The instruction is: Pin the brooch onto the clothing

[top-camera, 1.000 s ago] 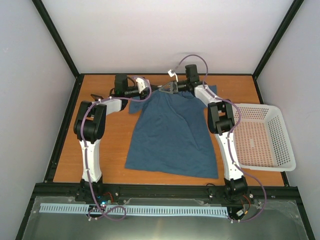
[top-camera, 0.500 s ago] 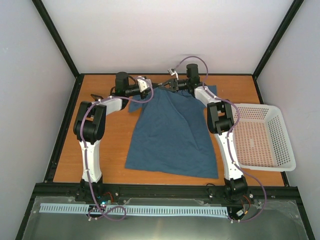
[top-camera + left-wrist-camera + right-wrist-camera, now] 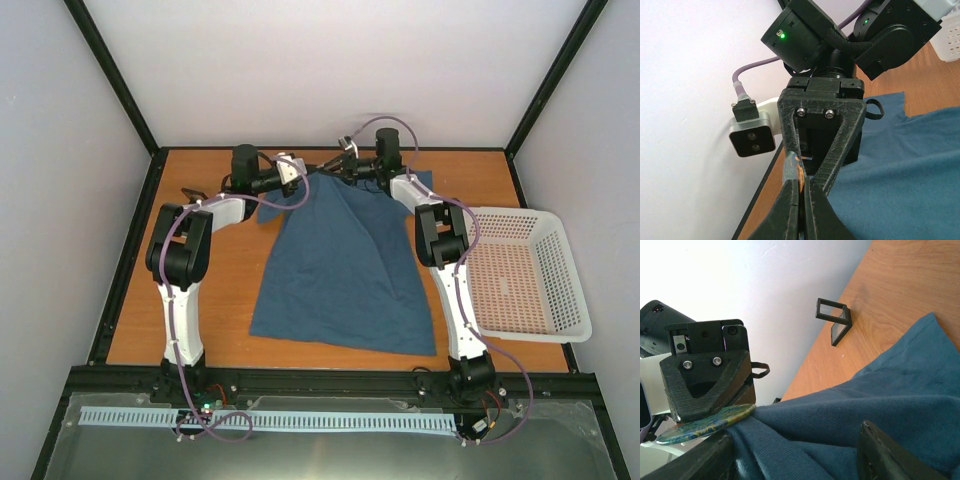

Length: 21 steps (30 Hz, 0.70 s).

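The clothing, a dark teal T-shirt, lies on the table with its collar end drawn up into a peak at the far edge. There my left gripper and right gripper meet tip to tip. In the left wrist view my left gripper is shut on the brooch, seen edge-on. The right wrist view shows the brooch as a green-blue disc lying against the fabric. My right gripper is open, with bunched shirt between its fingers.
A small black frame-like holder stands on the wood near the far left edge, also in the top view. A white mesh basket sits at the right. White walls close in just behind the grippers.
The shirt's collar end is still gathered into much the same peak toward the far edge. The right gripper has shifted slightly back, and the left stays shut.
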Each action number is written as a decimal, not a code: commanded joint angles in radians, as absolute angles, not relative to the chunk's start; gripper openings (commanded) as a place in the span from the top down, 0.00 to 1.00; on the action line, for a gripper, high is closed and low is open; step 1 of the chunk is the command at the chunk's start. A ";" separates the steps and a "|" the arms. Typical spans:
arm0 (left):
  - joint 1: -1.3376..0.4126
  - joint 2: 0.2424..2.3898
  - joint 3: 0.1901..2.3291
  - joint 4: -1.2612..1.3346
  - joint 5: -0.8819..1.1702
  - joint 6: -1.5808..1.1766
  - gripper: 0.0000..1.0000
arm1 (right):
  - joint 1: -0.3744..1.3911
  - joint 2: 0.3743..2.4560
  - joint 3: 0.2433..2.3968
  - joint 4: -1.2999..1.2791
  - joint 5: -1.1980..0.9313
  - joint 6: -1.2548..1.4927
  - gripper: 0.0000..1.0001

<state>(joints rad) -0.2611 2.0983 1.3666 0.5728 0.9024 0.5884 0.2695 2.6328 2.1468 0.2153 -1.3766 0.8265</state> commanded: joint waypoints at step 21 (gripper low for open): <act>-0.232 2.188 1.361 1.065 1.338 -0.236 0.99 | 0.246 2.482 2.030 -0.061 -1.168 0.121 0.37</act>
